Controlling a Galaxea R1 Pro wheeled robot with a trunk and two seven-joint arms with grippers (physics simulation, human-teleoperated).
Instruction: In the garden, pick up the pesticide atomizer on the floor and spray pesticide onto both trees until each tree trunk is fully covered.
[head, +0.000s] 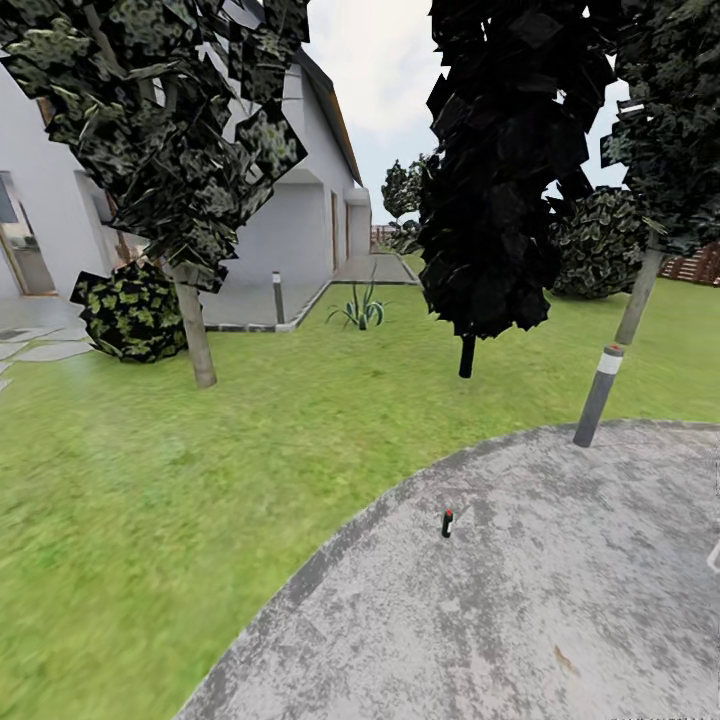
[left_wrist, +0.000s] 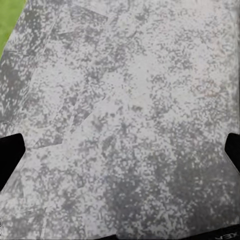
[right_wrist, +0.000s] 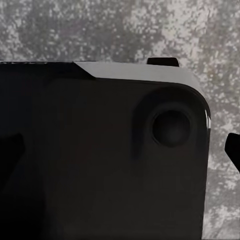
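Pesticide atomizer (head: 447, 523): small dark upright object with red top, lower centre of frame, on the grey speckled paving (head: 560, 600) (not on grass). Tree trunk (head: 196, 335) upper left on lawn (head: 150, 500); bollard lamp (head: 598, 394) right. Left gripper (left_wrist: 120, 150): fingertips wide apart over paving, holding nothing. Right gripper: cannot tell.

Grey speckled paving (head: 520, 600) fills the near right, curving against lawn (head: 150, 500) on the left. White house (head: 290, 220) far left, with a paved strip (head: 255, 300) along its wall. Round bush (head: 133, 310) by the house, another (head: 598, 243) far right. Bollard lamp (head: 598, 394) leans at the paving's far edge. Brown slat fence (head: 697, 266) far right. Pale overcast sky (head: 385, 60).
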